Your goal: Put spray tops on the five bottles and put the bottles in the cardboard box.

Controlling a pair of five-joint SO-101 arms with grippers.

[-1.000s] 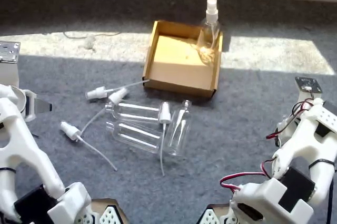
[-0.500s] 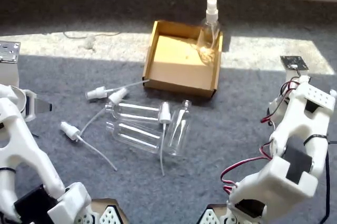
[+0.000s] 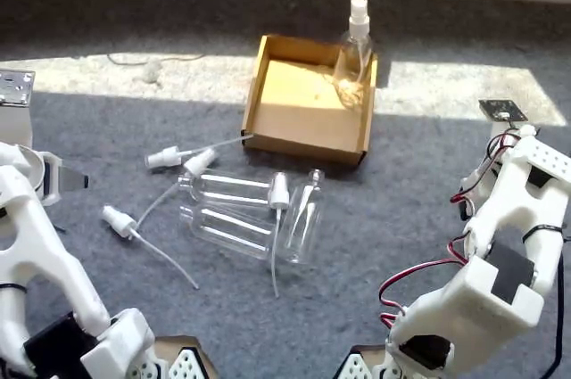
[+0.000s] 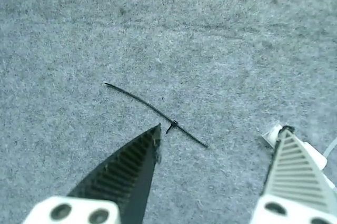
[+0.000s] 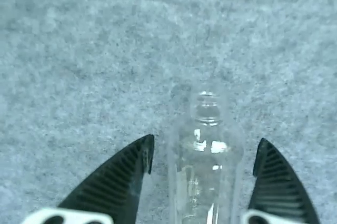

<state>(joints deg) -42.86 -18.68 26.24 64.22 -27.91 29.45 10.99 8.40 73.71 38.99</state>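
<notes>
By my count one of five is done: a capped bottle stands inside the box, in its far right corner.

Three more lie uncapped on the carpet, just on the near side of the box. The first bottle and second bottle lie side by side, with the third bottle across their ends.

Four tops are loose. A top and another top sit off the box's near left corner. A third top lies farther out that way, and the last top rests between the bottles nearest the box.

My right gripper is spread wide, with the fifth bottle between its fingers. The neck is bare and there is a gap on each side, so I judge it framed but not gripped. I can't place that bottle relative to the box; the arm covers it from above.

My left gripper is also spread and holds nothing. It hangs over bare carpet with a black cable tie below it and a white piece, likely a top, beside one finger.

Four bottles are left to cap and then box. I expect threading each top's long tube into a narrow neck to be the fiddly part.
</notes>
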